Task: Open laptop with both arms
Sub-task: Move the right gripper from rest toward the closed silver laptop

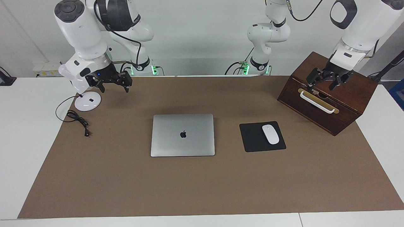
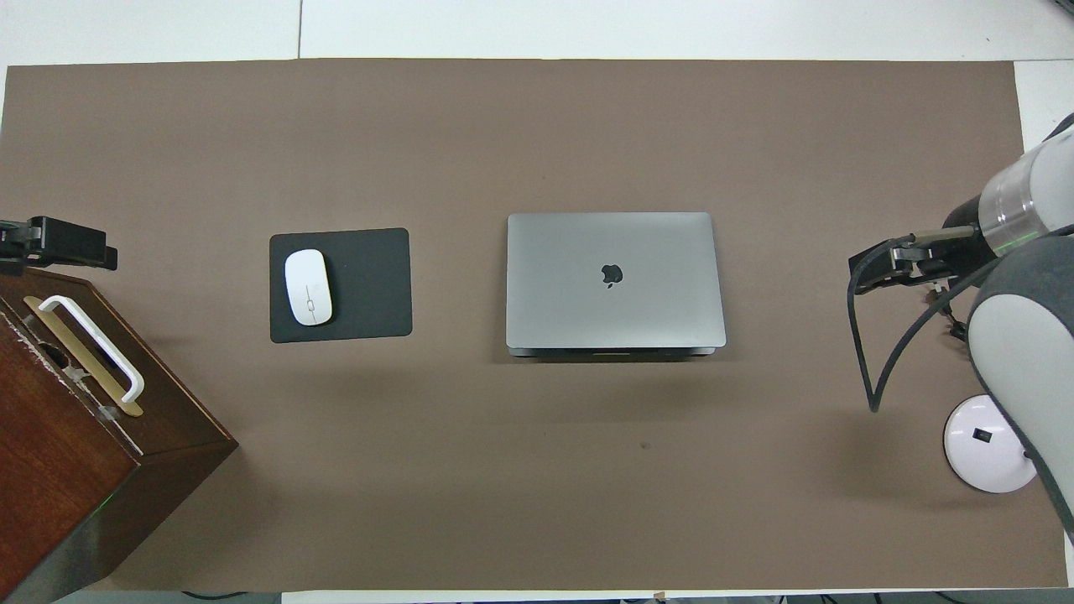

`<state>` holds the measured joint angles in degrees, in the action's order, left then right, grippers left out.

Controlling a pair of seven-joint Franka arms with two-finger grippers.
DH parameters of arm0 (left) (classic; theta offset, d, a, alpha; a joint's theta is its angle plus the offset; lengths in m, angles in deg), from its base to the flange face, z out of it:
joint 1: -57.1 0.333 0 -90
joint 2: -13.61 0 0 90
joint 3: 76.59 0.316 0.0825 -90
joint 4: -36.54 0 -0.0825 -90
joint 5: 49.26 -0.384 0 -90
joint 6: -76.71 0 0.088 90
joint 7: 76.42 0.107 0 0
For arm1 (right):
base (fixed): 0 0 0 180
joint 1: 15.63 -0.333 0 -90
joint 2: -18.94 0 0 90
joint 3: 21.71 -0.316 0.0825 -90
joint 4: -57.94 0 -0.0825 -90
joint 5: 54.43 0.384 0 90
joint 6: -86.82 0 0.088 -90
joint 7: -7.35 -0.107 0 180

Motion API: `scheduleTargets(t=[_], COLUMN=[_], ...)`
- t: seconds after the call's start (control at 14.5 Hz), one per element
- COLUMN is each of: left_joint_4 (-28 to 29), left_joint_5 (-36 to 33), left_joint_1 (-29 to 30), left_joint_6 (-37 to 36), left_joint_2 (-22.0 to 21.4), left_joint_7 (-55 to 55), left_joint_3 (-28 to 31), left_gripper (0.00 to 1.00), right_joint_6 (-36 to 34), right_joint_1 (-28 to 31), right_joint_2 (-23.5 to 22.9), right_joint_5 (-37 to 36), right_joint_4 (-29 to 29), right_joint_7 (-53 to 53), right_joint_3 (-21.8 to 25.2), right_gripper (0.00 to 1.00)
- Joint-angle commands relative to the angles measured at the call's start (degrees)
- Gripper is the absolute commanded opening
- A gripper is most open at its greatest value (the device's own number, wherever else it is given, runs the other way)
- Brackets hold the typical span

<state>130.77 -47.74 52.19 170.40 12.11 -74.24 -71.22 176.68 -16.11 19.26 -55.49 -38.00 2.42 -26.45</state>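
Observation:
The laptop (image 1: 182, 135) (image 2: 614, 278) lies shut and flat in the middle of the brown mat, its silver lid with the dark apple logo facing up. Neither gripper touches it. My right gripper (image 1: 115, 87) (image 2: 868, 273) hangs open above the mat at the right arm's end of the table, beside the white lamp base. My left gripper (image 1: 322, 84) (image 2: 71, 243) hovers open in front of the handle side of the wooden box at the left arm's end. Both hold nothing.
A black mouse pad (image 1: 252, 138) (image 2: 369, 285) with a white mouse (image 1: 270, 134) (image 2: 308, 287) lies beside the laptop toward the left arm's end. The wooden box (image 1: 350, 97) (image 2: 75, 470) has a white handle. A lamp base (image 1: 87, 101) (image 2: 986, 445) and black cable (image 1: 77, 118) lie under the right arm.

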Motion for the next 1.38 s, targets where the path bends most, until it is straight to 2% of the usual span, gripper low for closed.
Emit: scheduleTargets(t=[0.0,0.76,1.04,1.11,1.17,1.31], left_joint_4=[-0.63,0.07,0.16,0.16,0.16,0.51], left_joint_5=[-0.12,-0.12,-0.12,-0.12,-0.12,-0.12], left_joint_1=[0.34,-0.45,-0.36,-0.36,-0.27,0.08], left_joint_6=[-0.52,1.32,1.14,1.32,1.32,1.32], left_joint_2=[0.01,-0.87,-1.4,-1.4,-1.4,-1.49], left_joint_7=[-0.6,-0.69,-2.08,-3.14,-4.19,-4.12], left_joint_3=[-0.01,0.17,0.34,0.34,0.34,0.17], left_gripper=[1.0,1.0,1.0,0.95,0.7,0.02], right_joint_6=[0.23,-0.12,-0.12,0.05,0.23,0.4], right_joint_1=[1.19,1.19,1.19,1.19,1.19,1.19], right_joint_2=[-0.06,0.29,0.2,0.2,0.2,0.46], right_joint_5=[0.97,1.15,1.24,2.98,5.26,5.55], right_joint_4=[0.41,-0.11,-0.03,0.06,0.06,-0.03], right_joint_7=[0.63,1.24,1.06,1.15,1.24,1.24], right_joint_3=[-0.88,-0.97,-2.46,-2.29,-1.94,-3.16], right_gripper=[1.0,1.0,1.0,1.0,1.0,1.0])
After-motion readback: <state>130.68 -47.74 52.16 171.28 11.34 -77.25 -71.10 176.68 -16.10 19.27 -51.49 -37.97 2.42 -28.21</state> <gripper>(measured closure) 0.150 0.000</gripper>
